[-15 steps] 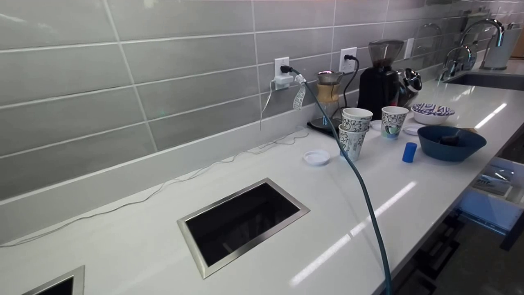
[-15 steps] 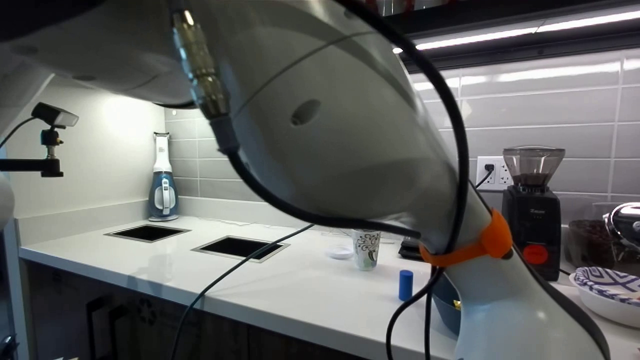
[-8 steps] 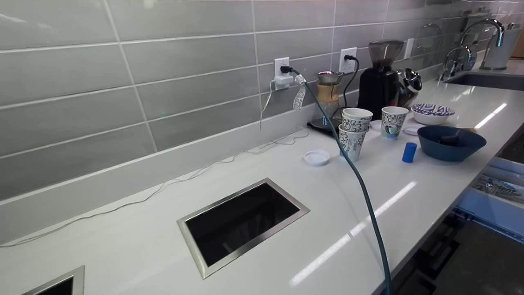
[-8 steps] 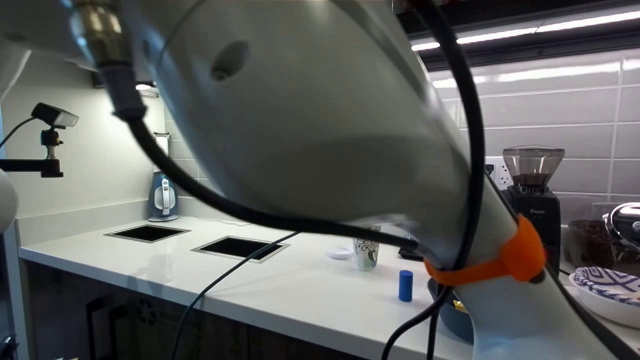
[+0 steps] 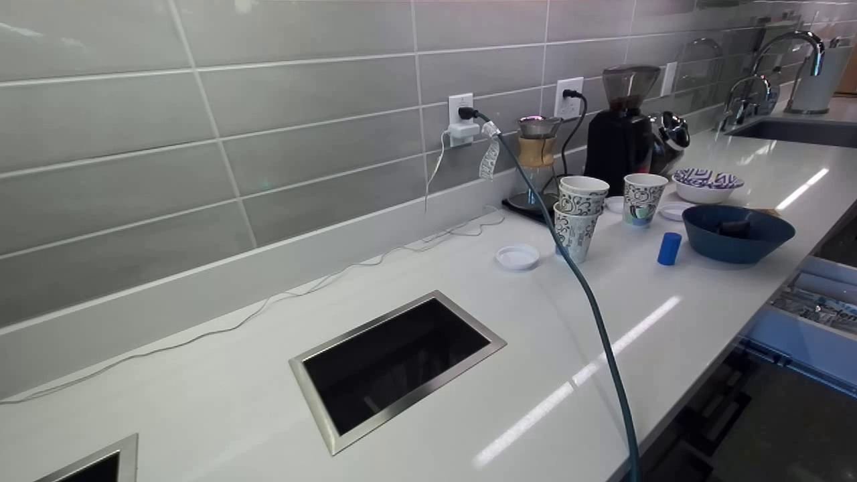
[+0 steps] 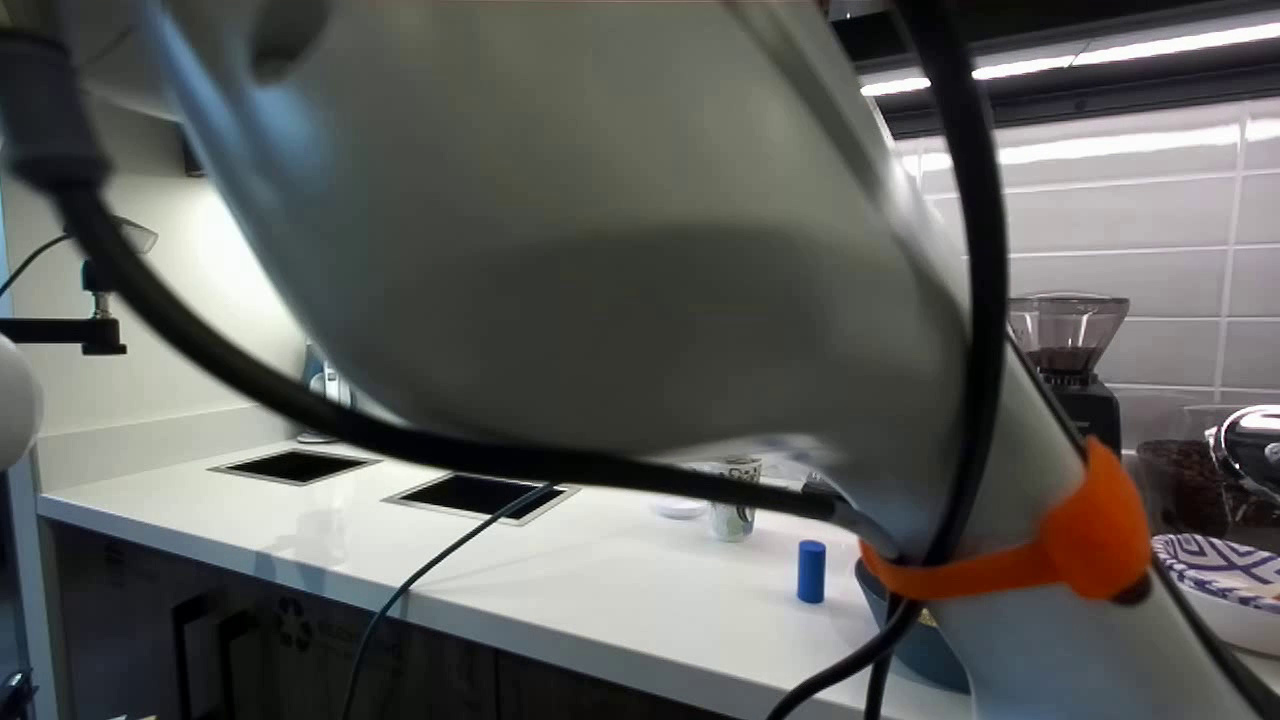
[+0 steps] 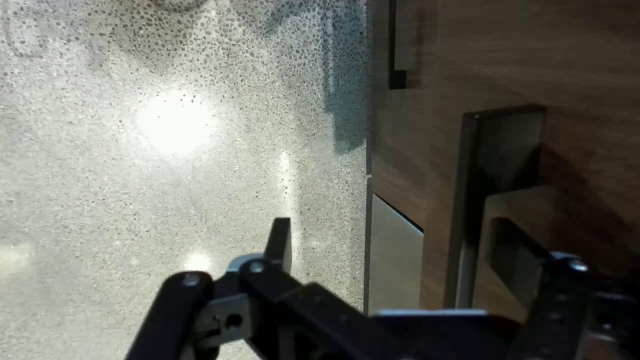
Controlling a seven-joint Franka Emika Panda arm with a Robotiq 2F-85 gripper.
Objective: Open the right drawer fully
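Note:
The right drawer (image 5: 800, 338) stands pulled out under the counter at the right edge of an exterior view. Its pale side wall, metal runner and some packages inside show there; its front is cut off by the frame edge. My gripper (image 7: 394, 222) shows only in the wrist view, with its two dark fingers wide apart and nothing held between them. It points down along brown wooden cabinet fronts (image 7: 575, 60), with grey speckled floor on the left. A dark handle (image 7: 467, 200) runs along a front near my right finger; contact cannot be told. The drawer is not clearly recognisable in the wrist view.
A white countertop (image 5: 535, 402) runs above the drawer. A dark blue bowl (image 5: 736, 234), a blue cylinder (image 5: 669, 249) and paper cups (image 5: 576, 231) stand on it. A green cable (image 5: 602, 335) crosses its edge. My arm (image 6: 650, 300) fills much of an exterior view.
The drawer has slid further out, mostly in the earlier half second; its front corner has left the frame. My arm has moved closer to the camera in an exterior view.

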